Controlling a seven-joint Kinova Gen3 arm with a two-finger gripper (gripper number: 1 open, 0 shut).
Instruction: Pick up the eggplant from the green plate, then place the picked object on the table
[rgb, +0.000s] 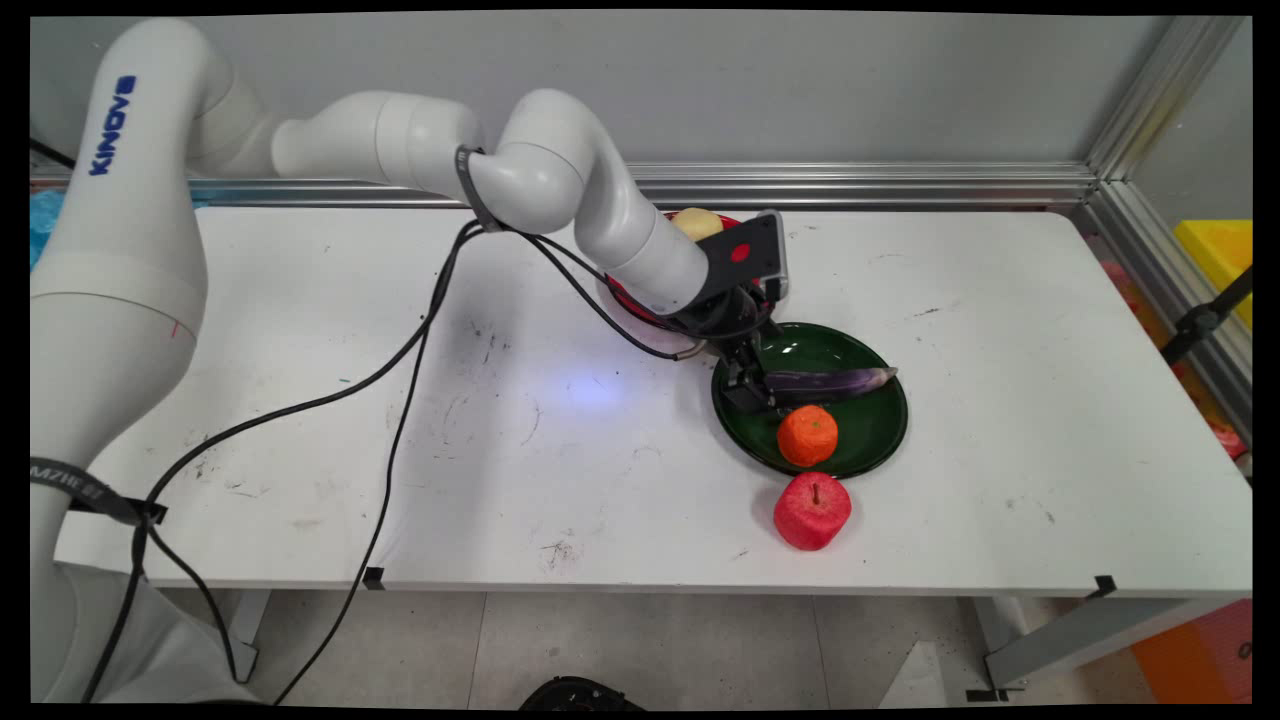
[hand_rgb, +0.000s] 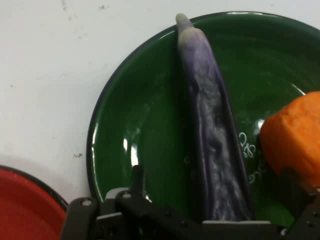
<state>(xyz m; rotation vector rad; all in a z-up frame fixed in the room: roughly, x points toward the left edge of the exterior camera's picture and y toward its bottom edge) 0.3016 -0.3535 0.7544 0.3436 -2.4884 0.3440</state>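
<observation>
While the white arm reached in from the left, its black gripper was low over the green plate, at the plate's left side. The gripper's 2 fingers stood apart, 1 on each side of the thick end of the purple eggplant. I could not tell if the fingers pressed on it or only sat beside it.

The eggplant lay flat on the green plate and stretched away from the gripper, with its thin tip sticking out over the plate's right rim. In the hand view, the eggplant ran from between the gripper's fingers up to the far edge of the green plate. Its pale tip reached just past that edge.

An orange fruit sat on the same plate, just in front of the eggplant and near the gripper. In the hand view the orange fruit was right beside the eggplant.

A red apple stood on the white table, just off the plate's front edge.

Behind the gripper was a red plate, mostly hidden by the arm. A pale yellow fruit sat on it. In the hand view, a bit of the red plate showed in the lower left corner.

Black cables hung from the arm and trailed across the table.
</observation>
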